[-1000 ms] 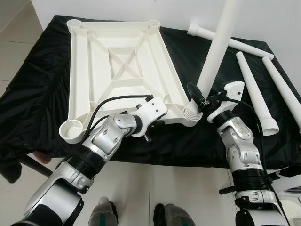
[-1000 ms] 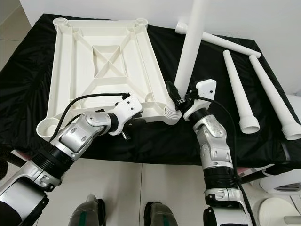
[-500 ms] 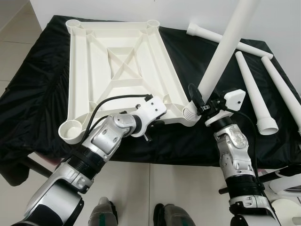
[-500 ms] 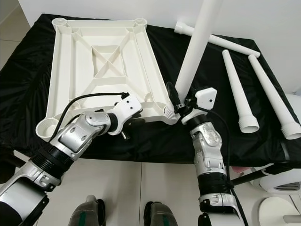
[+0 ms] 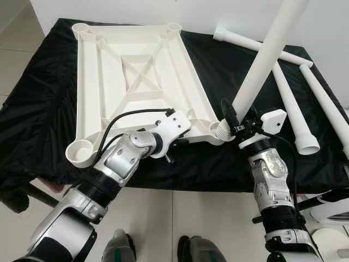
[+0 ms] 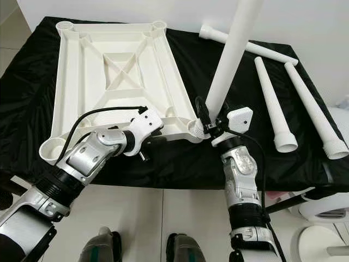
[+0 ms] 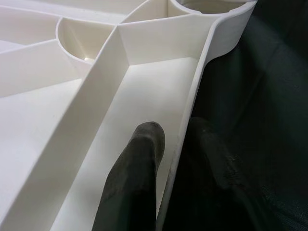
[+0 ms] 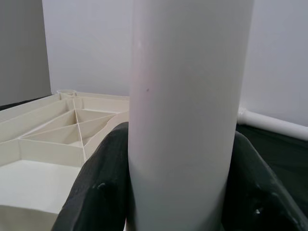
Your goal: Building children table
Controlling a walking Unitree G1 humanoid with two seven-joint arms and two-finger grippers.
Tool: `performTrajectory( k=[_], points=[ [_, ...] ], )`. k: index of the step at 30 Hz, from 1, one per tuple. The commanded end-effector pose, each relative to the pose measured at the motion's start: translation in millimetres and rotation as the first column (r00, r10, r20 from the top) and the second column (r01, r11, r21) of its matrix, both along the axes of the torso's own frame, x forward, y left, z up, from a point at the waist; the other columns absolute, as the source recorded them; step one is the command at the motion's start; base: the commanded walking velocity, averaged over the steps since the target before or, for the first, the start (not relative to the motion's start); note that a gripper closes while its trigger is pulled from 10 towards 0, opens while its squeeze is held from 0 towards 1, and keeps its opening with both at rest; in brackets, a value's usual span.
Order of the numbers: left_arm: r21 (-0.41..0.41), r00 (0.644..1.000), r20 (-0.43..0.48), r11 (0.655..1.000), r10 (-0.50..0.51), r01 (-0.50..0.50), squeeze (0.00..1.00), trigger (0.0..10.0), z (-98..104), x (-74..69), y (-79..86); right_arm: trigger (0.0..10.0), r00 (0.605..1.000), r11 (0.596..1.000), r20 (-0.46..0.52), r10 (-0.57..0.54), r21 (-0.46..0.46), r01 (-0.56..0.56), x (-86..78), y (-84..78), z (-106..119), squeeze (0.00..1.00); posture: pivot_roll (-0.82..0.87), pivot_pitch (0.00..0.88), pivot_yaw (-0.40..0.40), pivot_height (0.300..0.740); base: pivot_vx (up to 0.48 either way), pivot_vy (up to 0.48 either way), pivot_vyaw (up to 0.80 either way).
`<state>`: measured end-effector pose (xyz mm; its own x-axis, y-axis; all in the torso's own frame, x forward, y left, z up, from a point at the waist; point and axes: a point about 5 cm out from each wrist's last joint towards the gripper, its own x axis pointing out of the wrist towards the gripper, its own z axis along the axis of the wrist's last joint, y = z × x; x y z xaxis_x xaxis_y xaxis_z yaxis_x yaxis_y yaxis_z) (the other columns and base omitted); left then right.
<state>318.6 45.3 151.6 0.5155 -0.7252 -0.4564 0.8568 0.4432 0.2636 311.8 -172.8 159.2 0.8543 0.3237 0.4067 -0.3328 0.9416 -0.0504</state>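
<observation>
At the near right corner of the upside-down tabletop (image 5: 136,71), a white leg (image 5: 262,65) stands with its lower end at the corner socket (image 5: 222,130), long axis rising steeply and leaning away to the robot's right, not yet plumb over the socket. Right hand (image 5: 235,123) is clenched on the leg just above its base; the right wrist view shows both black fingers (image 8: 96,187) wrapped on either side of the tube. So the leg sits directly in the hand, the socket just below and beside it, and the right arm is the one doing the fitting. Left hand (image 7: 166,178) pinches the tabletop's near rim (image 7: 190,125), one finger inside the rib wall, one outside against the black cloth (image 5: 32,114), holding the frame steady, near the same corner. Judging by this, the step is seating the first leg; next move likely needs the leg tipped upright along the socket's axis and pushed or twisted down. Three more legs (image 6: 270,101) lie loose on the surface to the far right, well apart from the tabletop. Other three sockets look empty. Robot's feet (image 5: 120,248) show on the tiled floor (image 5: 16,60) below.
</observation>
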Motion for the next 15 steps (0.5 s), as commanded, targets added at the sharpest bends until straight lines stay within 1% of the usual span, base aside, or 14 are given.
performTrajectory(
  k=[1, 5, 12, 13, 15],
  points=[
    [-0.035, 0.995, 0.079, 0.998, 0.053, -0.050, 0.00, 10.0, 19.8, 7.6, 9.5, 10.0, 0.987, 0.999, -0.155, -0.026, 0.020, 0.030, -2.8, -5.9, -32.2, 0.00, 0.02, 0.108, -0.048, 0.740, 0.000, 0.000, 0.00],
    [-0.036, 0.995, 0.080, 0.998, 0.053, -0.050, 0.00, 10.0, 20.9, 7.7, 9.9, 10.0, 0.990, 1.000, -0.139, 0.015, 0.026, -0.012, 2.3, 5.3, -26.0, 0.00, 0.02, 0.110, -0.048, 0.740, 0.000, 0.000, 0.00],
    [-0.037, 0.995, 0.082, 0.998, 0.054, -0.051, 0.00, 10.0, 21.9, 7.8, 9.6, 10.0, 0.989, 0.999, -0.139, 0.045, 0.014, -0.043, 6.5, 11.8, -25.1, 0.00, 0.02, 0.111, -0.050, 0.740, 0.000, 0.000, 0.00],
    [-0.038, 0.995, 0.084, 0.998, 0.054, -0.051, 0.00, 10.0, 22.4, 7.6, 9.7, 10.0, 0.988, 0.998, -0.138, 0.069, 0.009, -0.068, 8.7, 16.5, -24.6, 0.00, 0.02, 0.110, -0.052, 0.740, 0.000, 0.000, 0.00],
    [-0.039, 0.995, 0.083, 0.998, 0.053, -0.049, 0.00, 10.0, 23.1, 7.3, 9.6, 10.0, 0.986, 0.996, -0.141, 0.084, 0.006, -0.084, 9.7, 19.0, -24.7, 0.00, 0.02, 0.110, -0.054, 0.740, 0.000, 0.000, 0.00]
  ],
)
